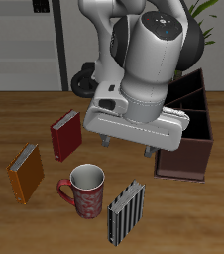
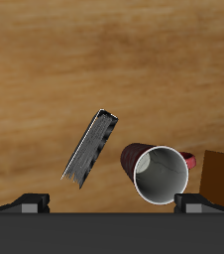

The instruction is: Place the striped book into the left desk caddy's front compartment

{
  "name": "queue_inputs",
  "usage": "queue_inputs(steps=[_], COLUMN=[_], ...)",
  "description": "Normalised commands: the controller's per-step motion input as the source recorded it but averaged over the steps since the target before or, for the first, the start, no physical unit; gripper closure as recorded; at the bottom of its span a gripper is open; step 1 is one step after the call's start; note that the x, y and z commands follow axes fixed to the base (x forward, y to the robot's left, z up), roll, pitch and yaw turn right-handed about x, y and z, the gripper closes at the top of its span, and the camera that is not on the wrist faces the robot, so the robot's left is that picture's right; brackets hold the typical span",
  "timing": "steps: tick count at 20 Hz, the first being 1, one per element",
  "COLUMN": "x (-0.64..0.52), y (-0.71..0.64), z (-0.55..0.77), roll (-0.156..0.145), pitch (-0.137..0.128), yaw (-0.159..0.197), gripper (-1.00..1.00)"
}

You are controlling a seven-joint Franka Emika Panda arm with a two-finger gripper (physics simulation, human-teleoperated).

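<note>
A: Standing upright on the wooden table [image 1: 15,109] near its front edge, the striped book [image 1: 125,211] shows narrow black-and-white stripes on its cover and sits just beside the mug [image 1: 82,190].

B: Confirmed. The wrist view shows the striped book [image 2: 91,149] edge-on, with the mug [image 2: 161,172] close beside it. A narrow strip of table separates the 2 items; they are not touching.

A: Gripper state?

B: The gripper [image 1: 123,146] hangs above the table, behind the striped book and the mug. Its 2 fingertips [image 2: 28,201] sit far apart at the edges of the wrist view, so the jaws are spread wide. Nothing is held between them.

A: Location of the left desk caddy?

B: The left desk caddy [image 1: 188,149] stands farther back than the striped book. It is a dark maroon-brown open-topped box with inner partitions. The robot's arm covers part of it in the exterior view, so the inside of its compartments cannot be read. No part of the left desk caddy [image 2: 221,177] shows in the wrist view.

A: Other items on the table?

B: 2 more books. The red book [image 1: 65,135] stands upright behind the mug. The orange book [image 1: 26,173] stands beside the mug, on the side away from the striped book. Both are well apart from the left desk caddy.
</note>
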Motion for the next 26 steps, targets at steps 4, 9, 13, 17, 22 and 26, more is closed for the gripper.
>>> queue_inputs(steps=[4, 9, 13, 17, 22, 26], x=[0.13, 0.14, 0.11, 0.11, 0.08, 0.08], y=[0.04, -0.12, -0.11, -0.07, 0.07, 0.04], z=[-0.13, -0.17, -0.21, -0.24, -0.22, -0.19], roll=[0.013, -0.012, -0.027, -0.009, 0.009, 0.004], pitch=[-0.009, -0.021, 0.004, 0.019, 0.016, 0.015], yaw=[-0.030, -0.069, -0.032, -0.028, -0.030, -0.022], gripper=[-1.00, -1.00, -1.00, -1.00, -1.00, -1.00])
